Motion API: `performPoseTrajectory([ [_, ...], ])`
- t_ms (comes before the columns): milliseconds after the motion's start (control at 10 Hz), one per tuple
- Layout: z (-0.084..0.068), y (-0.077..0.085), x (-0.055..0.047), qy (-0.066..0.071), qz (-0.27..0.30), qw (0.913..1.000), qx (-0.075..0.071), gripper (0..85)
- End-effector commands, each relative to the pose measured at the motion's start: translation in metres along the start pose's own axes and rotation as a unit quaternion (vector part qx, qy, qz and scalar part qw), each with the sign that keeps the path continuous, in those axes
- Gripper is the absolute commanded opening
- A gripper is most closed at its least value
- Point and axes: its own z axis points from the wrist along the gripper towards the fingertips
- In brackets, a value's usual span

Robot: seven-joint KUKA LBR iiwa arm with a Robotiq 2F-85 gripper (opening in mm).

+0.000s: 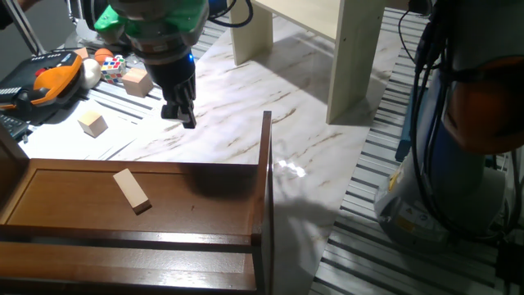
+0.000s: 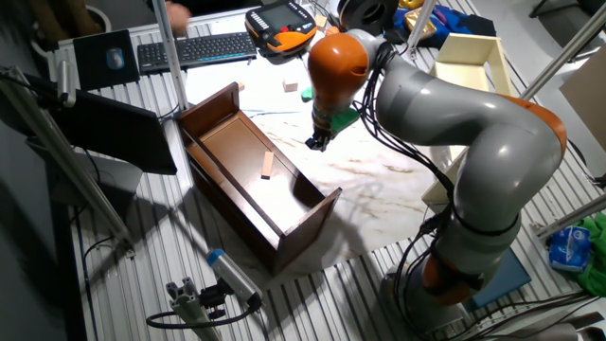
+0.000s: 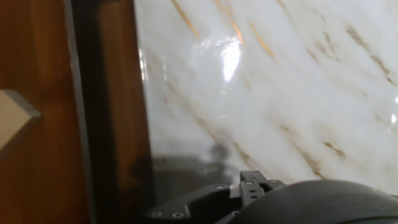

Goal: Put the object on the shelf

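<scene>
Marble-pattern tabletop [image 1: 246, 123] under empty claw [image 1: 182, 113], fingers together; object [image 1: 131, 191] lies on shelf [image 1: 205, 197].

block [image 1: 131, 191] lies flat on shelf [image 1: 205, 209] board; tool [image 1: 182, 111] over desk [image 1: 270, 115] just behind shelf; two cubes [image 1: 92, 124] further back-left

My arm's [image 2: 454, 123] bent over, wrist pointing down, gripper [image 1: 182, 112] hanging empty, fingers looking close together; exact gap unclear.
</scene>
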Motion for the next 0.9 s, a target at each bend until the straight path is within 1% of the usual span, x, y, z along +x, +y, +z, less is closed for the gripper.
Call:
performPoseTrajectory([
  [0, 0.0, 0.0, 0.0, 0.0, -0.003, 1.0, -0.001, 0.0],
  [100, 0.0, 0.0, 0.0, -0.003, -0.004, 1.0, 0.001, 0.0],
  [200, 0.0, 0.0, 0.0, -0.004, -0.004, 1.0, 0.002, 0.0],
  [300, 0.0, 0.0, 0.0, 0.003, -0.005, 1.0, -0.008, 0.0],
  [400, 0.0, 0.0, 0.0, 0.014, -0.005, 0.9996, -0.025, 0.0],
  [500, 0.0, 0.0, 0.0, 0.012, 0.0, 0.9997, -0.021, 0.0],
  [600, 0.0, 0.0, 0.0, 0.008, 0.004, 0.9999, -0.011, 0.0],
  [800, 0.0, 0.0, 0.0, 0.016, 0.006, 0.9997, -0.02, 0.0],
])
